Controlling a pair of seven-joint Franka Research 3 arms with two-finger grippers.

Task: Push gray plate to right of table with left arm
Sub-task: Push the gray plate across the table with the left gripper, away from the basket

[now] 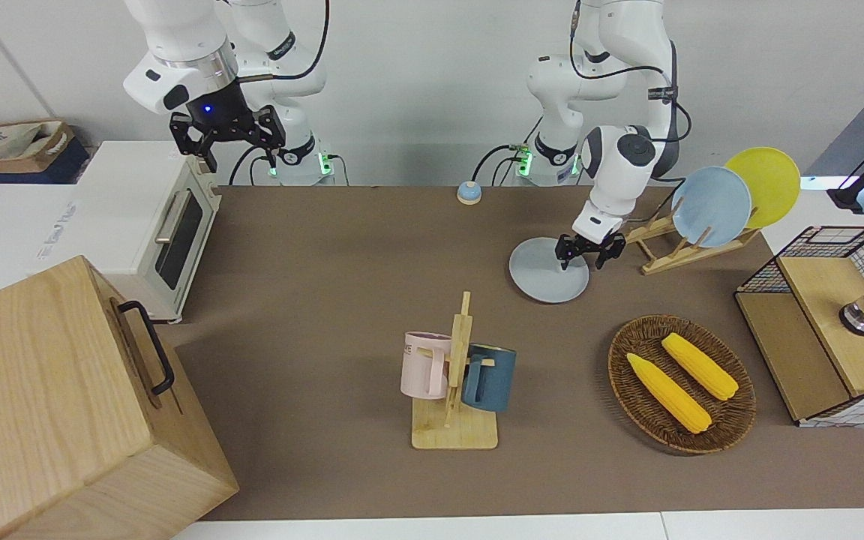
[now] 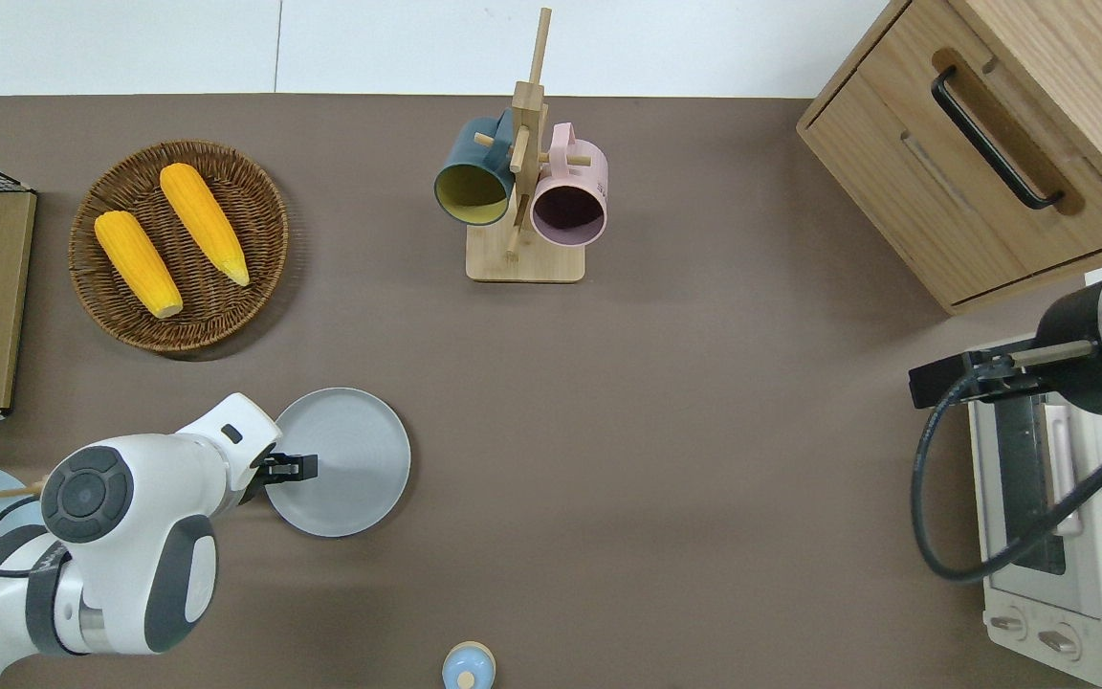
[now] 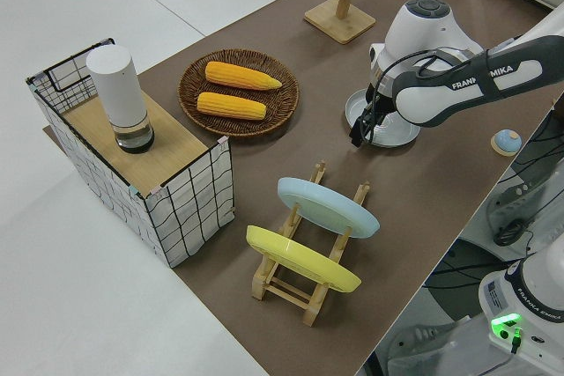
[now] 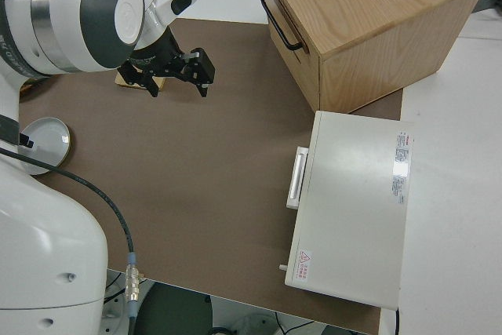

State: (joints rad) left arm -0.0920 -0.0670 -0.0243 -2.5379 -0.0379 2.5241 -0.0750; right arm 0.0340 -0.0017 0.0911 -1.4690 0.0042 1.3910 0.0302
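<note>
The gray plate (image 1: 544,276) lies flat on the brown table (image 1: 327,247), toward the left arm's end; it also shows in the overhead view (image 2: 355,464) and the left side view (image 3: 395,131). My left gripper (image 1: 588,254) is open and empty. It points down, low over the part of the plate nearest the left arm's end, just inside the rim, as the overhead view (image 2: 300,467) shows. I cannot tell whether the fingers touch the plate. My right gripper (image 1: 227,135) is open, empty and parked.
A mug rack (image 1: 454,382) with a pink and a blue mug stands mid-table. A wicker basket (image 1: 732,420) holds two corn cobs. A dish rack (image 1: 672,255) holds a sky-blue and a yellow plate. A toaster oven (image 1: 139,217), a wooden cabinet (image 1: 49,397) and a small bell (image 1: 469,193) are there too.
</note>
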